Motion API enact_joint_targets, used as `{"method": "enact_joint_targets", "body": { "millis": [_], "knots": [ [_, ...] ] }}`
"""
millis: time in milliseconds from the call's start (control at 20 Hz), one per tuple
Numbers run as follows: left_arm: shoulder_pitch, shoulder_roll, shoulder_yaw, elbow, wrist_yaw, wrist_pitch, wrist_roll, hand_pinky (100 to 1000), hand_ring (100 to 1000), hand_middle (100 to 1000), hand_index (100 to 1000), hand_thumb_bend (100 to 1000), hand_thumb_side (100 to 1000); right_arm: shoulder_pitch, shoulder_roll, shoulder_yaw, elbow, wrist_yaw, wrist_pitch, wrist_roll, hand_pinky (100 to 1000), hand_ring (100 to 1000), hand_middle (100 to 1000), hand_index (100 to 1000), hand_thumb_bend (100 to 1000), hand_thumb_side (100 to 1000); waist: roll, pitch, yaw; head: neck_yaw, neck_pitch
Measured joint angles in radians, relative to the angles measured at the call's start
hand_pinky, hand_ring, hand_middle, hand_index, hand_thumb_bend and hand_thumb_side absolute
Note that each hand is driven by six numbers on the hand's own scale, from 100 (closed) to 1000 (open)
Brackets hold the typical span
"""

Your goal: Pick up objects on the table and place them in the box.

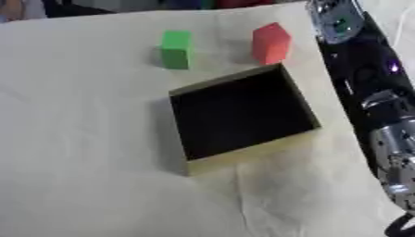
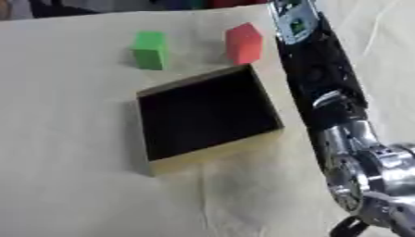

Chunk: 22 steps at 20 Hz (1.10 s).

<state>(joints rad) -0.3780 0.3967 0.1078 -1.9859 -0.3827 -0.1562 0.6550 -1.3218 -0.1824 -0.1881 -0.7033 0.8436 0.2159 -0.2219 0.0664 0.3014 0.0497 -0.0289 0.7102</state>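
Left eye view
Surface: cream cloth is covering the worktop [image 1: 89, 152], creasing in soft folds toward the near edge.
Box: an open box [image 1: 241, 155] with a dark inside and tan walls is sitting near the middle of the cloth, turned askew, with nothing showing inside it.
Green block [image 1: 176, 49]: standing upright on the cloth beyond the box's far left corner, apart from the box.
Red block [image 1: 270, 43]: standing beyond the box's far right corner, beside the green one with a gap between them, near the worktop's far edge.
Right arm [image 1: 365, 83]: black with silver joints, stretching along the right edge from the near corner toward the far one.

Right eye view
Right arm: running up the right side, its silver joints showing large at the lower right corner.
Right hand [image 2: 293, 21]: reaching to the far end of the worktop, just to the right of the red block; I cannot tell how its fingers are set, nor whether it is touching the block.
Blocks and box: lying as in the other view, both blocks outside the box.
Left hand: showing in neither view.
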Motion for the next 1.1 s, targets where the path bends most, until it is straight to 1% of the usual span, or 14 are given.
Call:
{"method": "enact_joint_targets", "body": {
  "millis": [100,150,200,250,350,450,600,700,850,1050,1100],
  "knots": [
    [0.000,0.000,0.000,0.000,0.000,0.000,0.000,766,647,688,880,137,835,-0.007,-0.001,0.009,0.001,0.087,-0.022,0.074,917,936,912,1000,300,1000,0.000,0.000,0.000,0.000,0.000],
    [0.000,0.000,0.000,0.000,0.000,0.000,0.000,766,647,687,880,136,835,-0.009,-0.001,0.013,0.001,0.130,-0.035,0.114,915,945,919,1000,358,944,0.000,0.000,0.000,0.000,0.000],
    [0.000,0.000,0.000,0.000,0.000,0.000,0.000,766,647,687,880,136,834,-0.012,-0.003,0.019,0.002,0.172,-0.052,0.158,914,951,929,1000,387,888,0.000,0.000,0.000,0.000,0.000],
    [0.000,0.000,0.000,0.000,0.000,0.000,0.000,766,647,687,880,136,833,-0.017,-0.006,0.025,0.006,0.214,-0.069,0.209,906,950,930,1000,382,809,0.000,0.000,0.000,0.001,0.000],
    [0.000,0.000,0.000,0.000,0.000,0.000,0.000,766,646,687,880,135,833,-0.027,-0.013,0.039,0.011,0.304,-0.104,0.320,898,949,937,1000,361,728,-0.001,0.000,-0.001,0.001,0.001],
    [0.000,0.000,0.000,0.000,0.000,0.000,0.000,765,646,686,880,136,832,-0.036,-0.018,0.048,0.011,0.396,-0.130,0.425,890,955,951,1000,334,665,-0.001,-0.001,-0.001,0.001,0.001],
    [0.001,0.000,0.000,0.000,0.000,0.000,0.000,765,644,686,880,135,831,-0.055,-0.015,0.052,0.005,0.529,-0.144,0.550,886,958,949,1000,253,620,-0.001,-0.003,-0.001,0.001,0.001],
    [0.001,0.000,0.000,0.000,0.000,0.000,0.000,765,644,685,880,136,831,-0.065,-0.010,0.049,-0.008,0.599,-0.145,0.608,883,958,944,1000,243,621,-0.001,-0.004,-0.002,0.002,0.001],
    [0.001,0.000,0.000,0.000,0.000,0.000,0.000,764,644,685,880,136,831,-0.073,-0.005,0.039,-0.029,0.667,-0.145,0.659,881,961,947,1000,254,621,-0.002,-0.005,-0.005,0.005,0.001],
    [0.001,0.000,0.000,0.000,0.000,0.001,0.000,763,642,684,880,137,830,-0.077,-0.005,0.034,-0.038,0.727,-0.148,0.698,872,972,960,1000,299,592,-0.004,-0.005,-0.006,0.009,0.002],
    [0.002,0.000,0.000,0.000,0.000,0.001,0.000,763,642,684,880,137,830,-0.078,-0.006,0.036,-0.038,0.744,-0.152,0.707,868,978,967,1000,327,575,-0.004,-0.005,-0.006,0.009,0.002]
  ]
}}
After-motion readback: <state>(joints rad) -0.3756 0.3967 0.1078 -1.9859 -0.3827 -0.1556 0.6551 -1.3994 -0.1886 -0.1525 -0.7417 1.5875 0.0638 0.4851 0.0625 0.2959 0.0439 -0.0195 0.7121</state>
